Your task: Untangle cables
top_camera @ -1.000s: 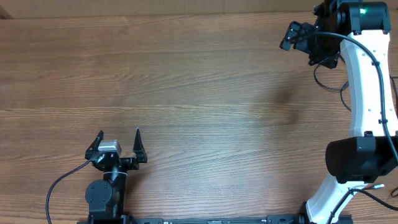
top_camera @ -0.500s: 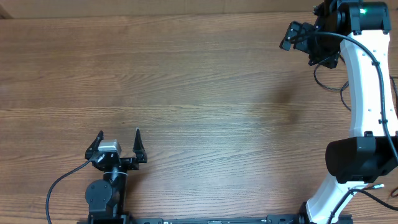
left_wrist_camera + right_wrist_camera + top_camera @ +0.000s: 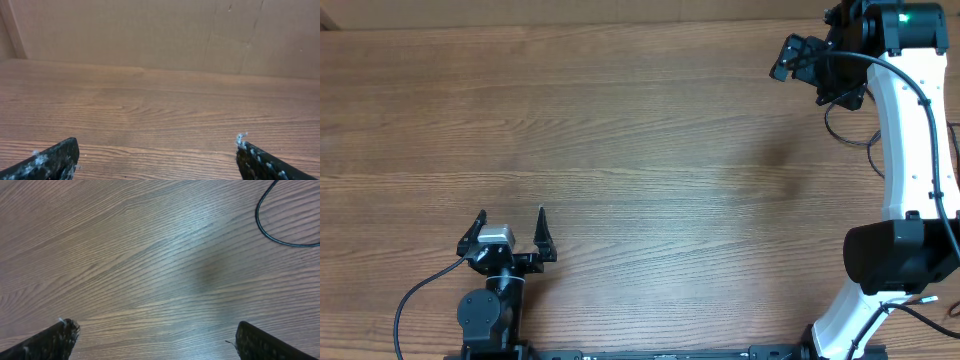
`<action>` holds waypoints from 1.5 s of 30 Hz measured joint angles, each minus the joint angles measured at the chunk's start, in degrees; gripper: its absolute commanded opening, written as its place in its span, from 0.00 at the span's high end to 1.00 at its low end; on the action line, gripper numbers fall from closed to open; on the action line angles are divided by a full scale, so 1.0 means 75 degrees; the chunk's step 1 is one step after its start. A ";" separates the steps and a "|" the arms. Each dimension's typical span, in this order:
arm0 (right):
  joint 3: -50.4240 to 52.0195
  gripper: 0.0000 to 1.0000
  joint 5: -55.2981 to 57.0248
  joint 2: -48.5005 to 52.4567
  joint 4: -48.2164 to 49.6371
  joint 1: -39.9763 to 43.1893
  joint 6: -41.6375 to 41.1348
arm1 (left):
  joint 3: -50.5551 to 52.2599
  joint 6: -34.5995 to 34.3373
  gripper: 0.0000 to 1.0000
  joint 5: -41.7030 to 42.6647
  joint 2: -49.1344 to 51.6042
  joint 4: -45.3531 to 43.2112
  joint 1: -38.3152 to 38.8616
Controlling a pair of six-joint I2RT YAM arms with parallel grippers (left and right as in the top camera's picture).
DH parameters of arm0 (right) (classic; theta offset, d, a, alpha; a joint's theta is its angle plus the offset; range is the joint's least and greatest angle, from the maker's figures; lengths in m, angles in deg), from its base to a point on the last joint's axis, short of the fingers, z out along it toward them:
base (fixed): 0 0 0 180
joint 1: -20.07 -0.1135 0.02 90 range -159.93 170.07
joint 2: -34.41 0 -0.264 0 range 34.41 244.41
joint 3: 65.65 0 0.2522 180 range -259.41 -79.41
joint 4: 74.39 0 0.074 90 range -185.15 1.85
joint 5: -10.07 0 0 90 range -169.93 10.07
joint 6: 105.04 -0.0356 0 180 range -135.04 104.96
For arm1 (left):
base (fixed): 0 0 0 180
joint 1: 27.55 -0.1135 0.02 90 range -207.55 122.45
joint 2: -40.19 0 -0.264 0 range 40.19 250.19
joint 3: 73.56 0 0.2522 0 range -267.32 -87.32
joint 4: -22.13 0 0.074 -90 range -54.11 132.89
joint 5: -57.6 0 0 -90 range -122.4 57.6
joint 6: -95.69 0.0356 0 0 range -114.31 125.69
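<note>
A: So, where are the cables (image 3: 256, 212)?

B: Only one thin black arc shows. It lies on the tabletop (image 3: 640, 150), ahead of the right pincer (image 3: 155, 330) and off to its right side. No plug or knot is in view. The rest runs out of the wrist picture, and from above the right arm (image 3: 910, 150) covers most of it.

A: And the pincer itself?

B: Its jaws are spread as wide as they go, with nothing between them but bare wood. The left pincer (image 3: 511, 215) is the same: wide, empty, well apart from the cord, and with nothing of the task in front of it.

A: What could go wrong from here?

B: Three things, I'd judge. Coming straight down, the right pincer would close on wood, since the cord lies to one side of it and not between the fingertips. Pulling that arc with the tangle unseen could draw a knot tighter instead of loosening it. And the arm's own thicker wire (image 3: 918, 90) hangs near the cord, so a low sweep could snag it, or drag the cord towards the tabletop's far edge.
</note>
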 measured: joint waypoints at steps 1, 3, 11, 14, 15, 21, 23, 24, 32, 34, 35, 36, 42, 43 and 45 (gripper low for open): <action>0.0000 0.00 0.0000 0.0000 -0.0003 0.0000 0.0000 | 0.0000 0.0000 0.01 0.0000 0.0003 0.0000 0.0000; 0.0000 0.00 0.0003 0.0000 -0.0003 0.0000 0.0000 | 0.0000 0.0000 0.00 0.0000 0.0000 0.0000 -0.0003; 0.0000 0.00 0.0143 0.0000 0.0160 0.0000 -0.0003 | 0.0000 0.0000 0.00 0.0000 0.0000 0.0000 -0.0003; 0.0000 0.00 0.0420 0.0000 0.0303 0.0000 0.0003 | 0.0000 0.0000 0.00 0.0000 0.0000 0.0000 0.0000; 0.0000 0.00 0.0469 0.0000 0.0399 0.0000 0.0000 | 0.0000 0.0000 0.00 0.0000 0.0000 0.0000 -0.0003; 0.0003 0.00 0.0635 -0.0184 0.0565 0.0000 0.0003 | 0.0000 0.0000 0.00 0.0000 0.0000 0.0000 0.0000; 0.0058 0.00 0.0679 -0.0393 0.0761 0.0000 0.0000 | 0.0000 0.0000 0.01 0.0000 0.0000 0.0000 0.0000; 0.0108 0.00 0.0691 -0.0522 0.0874 0.0000 0.0000 | 0.0000 0.0000 0.00 0.0000 0.0000 0.0000 -0.0003; 0.1950 0.00 0.0723 -0.2072 0.2253 0.0000 0.0009 | 0.0000 0.0000 0.00 -0.0003 0.0000 0.0000 0.0000; 0.3063 0.00 0.0723 -0.2614 0.3249 0.0000 0.0000 | 0.0000 0.0000 0.00 -0.0023 -0.0003 0.0003 -0.0003; 0.3579 0.00 0.0723 -0.2859 0.3567 0.0000 -0.0006 | 0.0003 0.0000 0.01 -0.0026 -0.0003 0.0003 -0.0003; 0.4199 0.00 0.0723 -0.3147 0.3891 -0.0003 -0.0003 | 0.0000 0.0000 0.00 -0.0029 -0.0003 0.0006 0.0000; 0.7495 0.00 0.0743 -0.4602 0.6041 0.0000 -0.0003 | 0.0000 0.0000 0.00 -0.0029 -0.0006 0.0000 0.0000; 0.8003 0.00 0.0743 -0.4829 0.6624 0.0000 -0.0006 | 0.0003 0.0000 0.01 -0.0032 -0.0003 0.0006 0.0000; 0.8953 0.00 0.0743 -0.5254 0.7568 0.0000 -0.0003 | 0.0000 -0.0003 0.00 -0.0029 -0.0006 0.0003 0.0000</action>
